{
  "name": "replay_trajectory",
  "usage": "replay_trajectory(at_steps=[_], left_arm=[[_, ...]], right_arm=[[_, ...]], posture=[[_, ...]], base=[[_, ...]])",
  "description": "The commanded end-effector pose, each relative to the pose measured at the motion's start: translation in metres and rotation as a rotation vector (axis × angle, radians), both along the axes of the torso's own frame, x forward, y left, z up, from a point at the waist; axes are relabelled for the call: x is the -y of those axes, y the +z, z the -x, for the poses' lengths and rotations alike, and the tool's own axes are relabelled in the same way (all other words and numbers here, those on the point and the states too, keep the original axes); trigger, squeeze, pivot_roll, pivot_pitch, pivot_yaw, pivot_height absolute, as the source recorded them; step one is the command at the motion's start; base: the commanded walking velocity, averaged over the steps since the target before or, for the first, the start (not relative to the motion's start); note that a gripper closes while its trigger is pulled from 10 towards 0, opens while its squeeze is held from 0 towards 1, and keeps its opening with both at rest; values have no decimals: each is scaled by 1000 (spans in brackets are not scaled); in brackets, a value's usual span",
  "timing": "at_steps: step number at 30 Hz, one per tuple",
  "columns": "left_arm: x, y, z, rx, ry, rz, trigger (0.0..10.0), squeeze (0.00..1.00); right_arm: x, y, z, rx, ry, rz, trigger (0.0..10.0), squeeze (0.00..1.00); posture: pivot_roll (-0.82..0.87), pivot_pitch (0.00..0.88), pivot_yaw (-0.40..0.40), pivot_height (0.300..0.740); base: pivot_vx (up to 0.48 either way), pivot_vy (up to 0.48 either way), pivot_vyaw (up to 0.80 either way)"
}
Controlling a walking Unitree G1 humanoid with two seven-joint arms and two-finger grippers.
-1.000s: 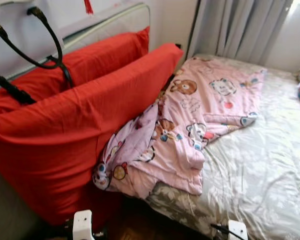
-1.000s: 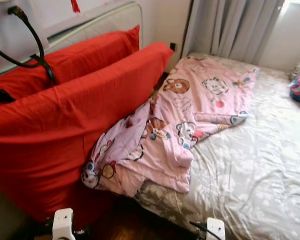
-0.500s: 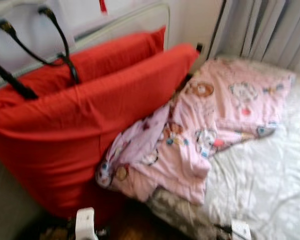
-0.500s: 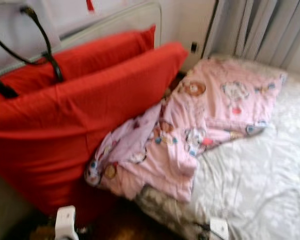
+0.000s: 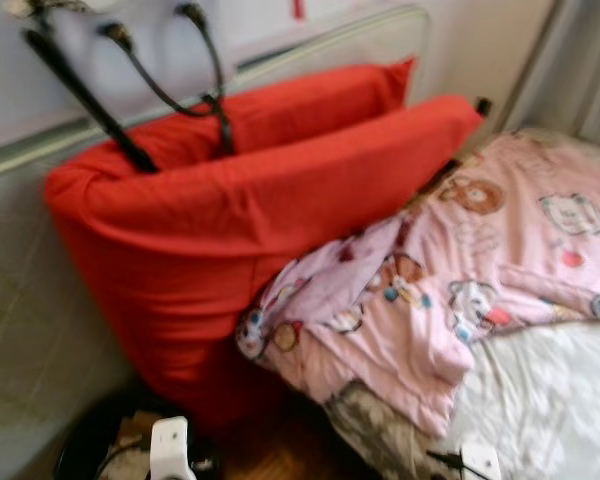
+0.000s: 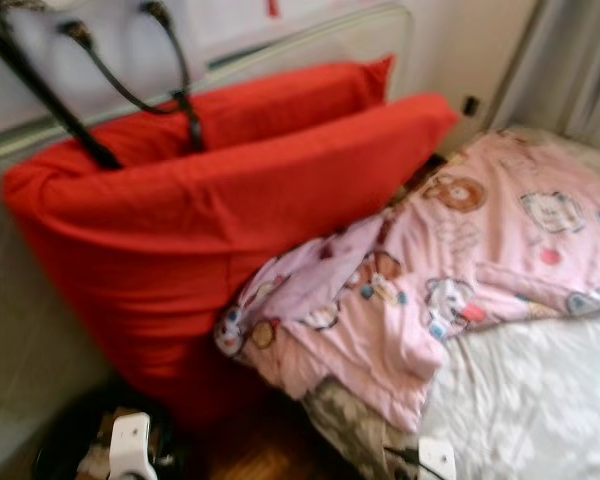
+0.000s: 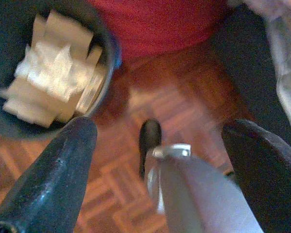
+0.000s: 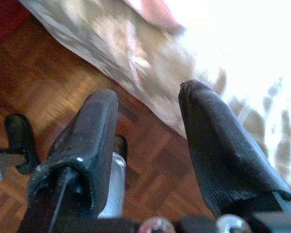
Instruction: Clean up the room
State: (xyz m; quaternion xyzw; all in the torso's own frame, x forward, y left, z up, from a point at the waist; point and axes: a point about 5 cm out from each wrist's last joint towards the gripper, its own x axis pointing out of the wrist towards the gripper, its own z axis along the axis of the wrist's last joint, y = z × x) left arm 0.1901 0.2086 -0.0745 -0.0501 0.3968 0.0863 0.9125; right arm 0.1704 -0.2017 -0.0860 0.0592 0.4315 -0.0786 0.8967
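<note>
Blanket [image 5: 460, 290] — no higher than left gripper [image 7: 160, 131]

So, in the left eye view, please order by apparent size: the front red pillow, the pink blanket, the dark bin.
1. front red pillow, largest, though nearest
2. pink blanket, partly cropped
3. dark bin, smallest, partly cropped

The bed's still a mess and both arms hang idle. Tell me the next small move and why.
Probably step closer and raise the right gripper, open and empty above the wooden floor, toward the pink blanket. The blanket lies crumpled, spilling off the bed edge against the red pillow. The left gripper hangs open beside a bin.
</note>
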Motion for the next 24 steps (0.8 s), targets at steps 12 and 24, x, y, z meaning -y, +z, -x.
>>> replay_trajectory(at_steps=[12, 24], left_arm=[[1, -1, 1, -8, -7, 5, 10000, 0], [1, -2, 3, -19, -10, 9, 10000, 0]], right_arm=[[0, -4, 8, -18, -21, -20, 10000, 0], [-1, -4, 9, -21, -23, -27, 10000, 0]], posture=[[-88, 86, -36, 740], [-91, 76, -30, 740]], base=[[0, 0, 0], [238, 0, 0]])
